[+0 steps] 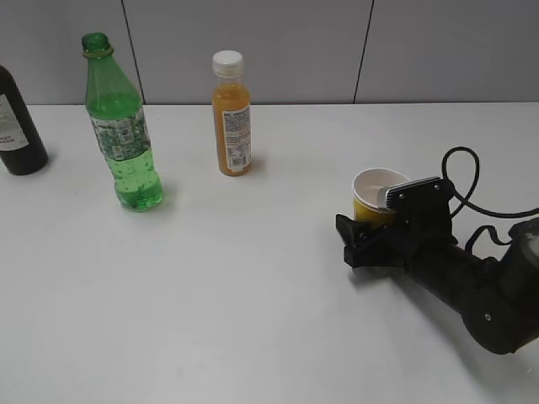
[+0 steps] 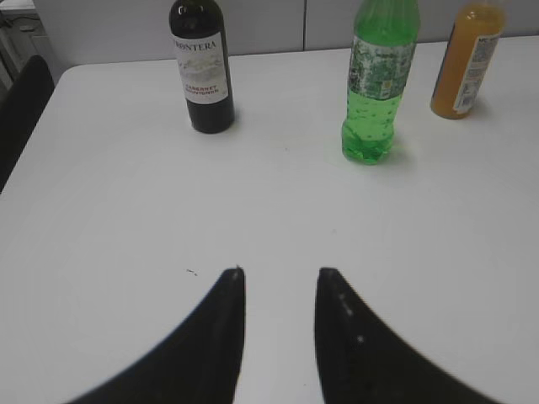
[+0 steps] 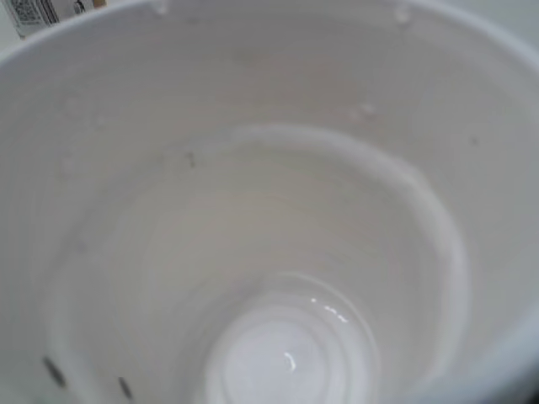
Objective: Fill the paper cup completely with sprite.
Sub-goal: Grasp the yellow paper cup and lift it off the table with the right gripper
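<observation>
Sprite bottle (image 1: 124, 135) stands far left on the white table (image 1: 253, 278); the paper cup (image 1: 376, 195) sits right, between the right gripper's (image 1: 364, 231) wide jaws, grip unclear. From the left wrist, the left gripper (image 2: 280, 290) is partly open, holding nothing. The right wrist looks into the cup's white inside.

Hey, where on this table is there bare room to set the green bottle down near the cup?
Bare tabletop spans the front, between the green bottle and the paper cup. It is crowded right around the cup, where the right gripper sits, and along the back by the orange juice bottle.
</observation>
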